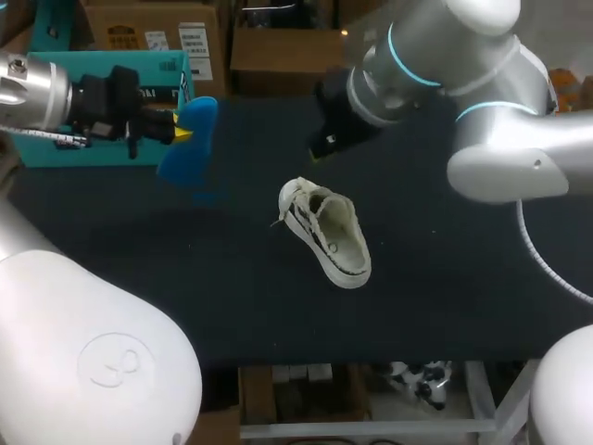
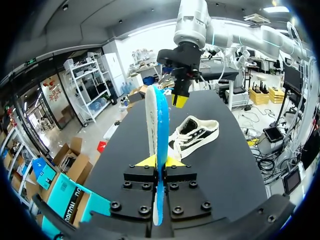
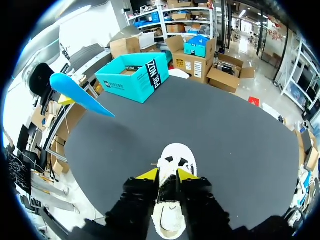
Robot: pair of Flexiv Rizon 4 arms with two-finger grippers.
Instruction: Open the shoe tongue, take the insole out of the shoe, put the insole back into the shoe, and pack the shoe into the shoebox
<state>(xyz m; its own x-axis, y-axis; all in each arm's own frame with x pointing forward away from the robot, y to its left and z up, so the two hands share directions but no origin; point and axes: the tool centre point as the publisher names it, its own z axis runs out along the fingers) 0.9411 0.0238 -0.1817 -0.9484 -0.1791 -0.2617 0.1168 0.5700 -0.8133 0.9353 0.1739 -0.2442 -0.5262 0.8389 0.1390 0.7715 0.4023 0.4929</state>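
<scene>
I have my left gripper (image 2: 159, 161) clenched on the blue insole (image 2: 156, 115). To the right of it lies the shoe (image 2: 196, 134), with my right gripper (image 3: 168, 174) hanging released over it and the shoebox (image 3: 125, 85) well ahead of that one.

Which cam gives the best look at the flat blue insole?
Left wrist view: the flat blue insole stands close and edge-on, clamped in the left gripper. Head view shows its broad blue face, smaller; right wrist view shows it small, near the teal cardboard box.

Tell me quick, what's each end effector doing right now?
Left end effector: closed on the blue foam insole.
Right end effector: open, holding nothing, above the white-and-black canvas sneaker.
</scene>
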